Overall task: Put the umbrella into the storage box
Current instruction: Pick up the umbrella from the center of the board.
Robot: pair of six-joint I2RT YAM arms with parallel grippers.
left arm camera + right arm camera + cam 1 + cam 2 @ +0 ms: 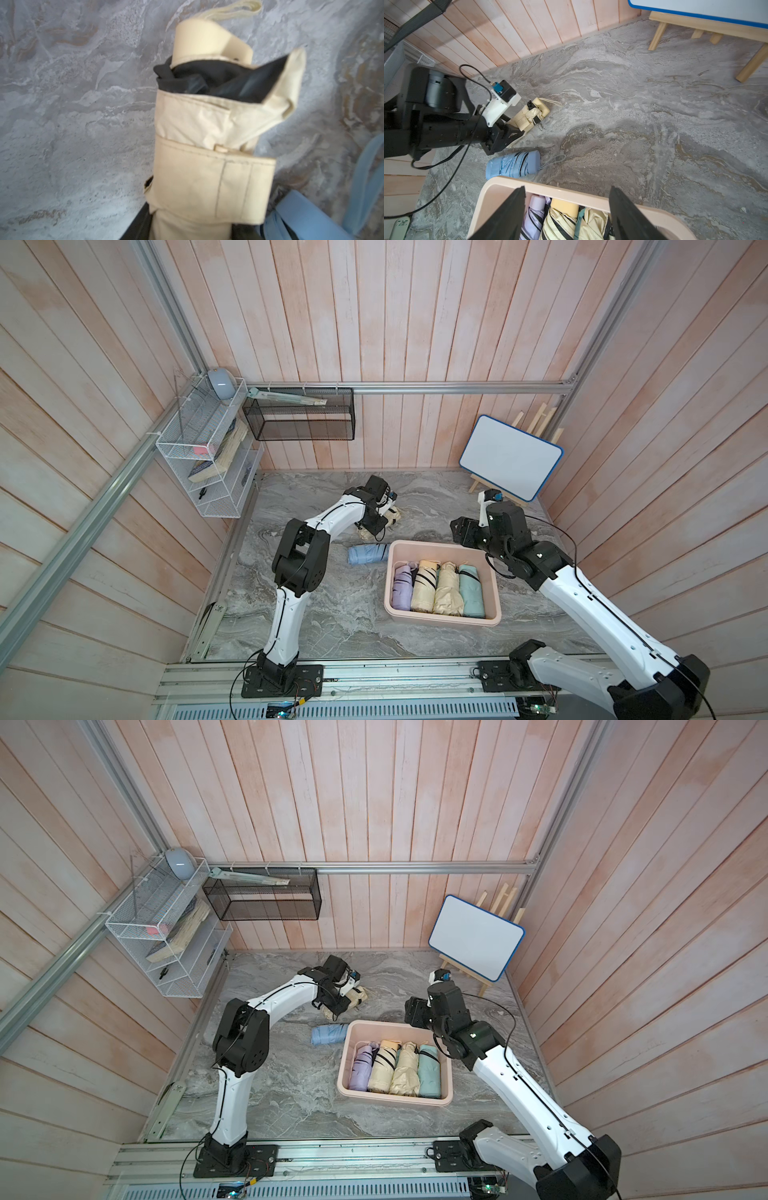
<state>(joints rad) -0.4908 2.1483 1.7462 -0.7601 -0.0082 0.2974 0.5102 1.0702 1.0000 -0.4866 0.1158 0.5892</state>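
The cream fabric folded umbrella (203, 176) is lying on the grey marbled surface (332, 614), apart from the pale pink plastic storage box (444, 620). The left pincer (512, 133) is straddling its middle. Whether it is squeezing yet I cannot tell, so the pickup is probably underway. The right pincer (566, 189) is hovering spread and empty over the box's far rim. The next move is calling for a lift and a carry over the pale blue folded umbrella (368, 553).

Grey marbled tabletop (332, 630): storage box (440, 621) near its middle, blue umbrella (368, 553) just beside it, cream umbrella (529, 115) behind that, easel (658, 35) in the back right corner
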